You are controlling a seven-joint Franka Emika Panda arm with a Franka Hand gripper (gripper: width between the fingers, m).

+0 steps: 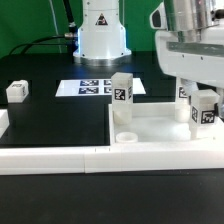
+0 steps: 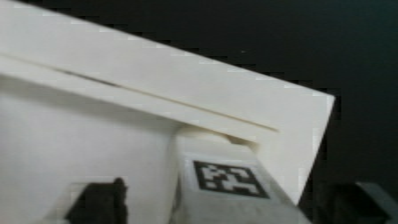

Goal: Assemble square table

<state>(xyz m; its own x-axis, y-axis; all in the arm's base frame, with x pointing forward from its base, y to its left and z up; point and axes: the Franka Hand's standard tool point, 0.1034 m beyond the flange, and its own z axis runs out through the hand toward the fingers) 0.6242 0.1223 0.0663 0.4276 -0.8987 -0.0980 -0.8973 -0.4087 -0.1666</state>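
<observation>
The square table top (image 1: 160,128) is a large white slab with a raised rim, lying at the exterior view's right. One white tagged leg (image 1: 121,88) stands at its far corner, and a round socket (image 1: 128,133) shows at the near corner. My gripper (image 1: 198,100) is down over a second tagged leg (image 1: 204,110) that stands at the top's right side. In the wrist view this leg (image 2: 231,170) rises from the top's corner (image 2: 107,110) between my dark fingers (image 2: 100,200). A strip of white shows between one finger and the leg, so the jaws stand open around it.
The marker board (image 1: 92,87) lies on the black table before the robot base (image 1: 100,35). Another small white leg (image 1: 16,91) lies at the far left. A long low white border rail (image 1: 60,158) runs along the front.
</observation>
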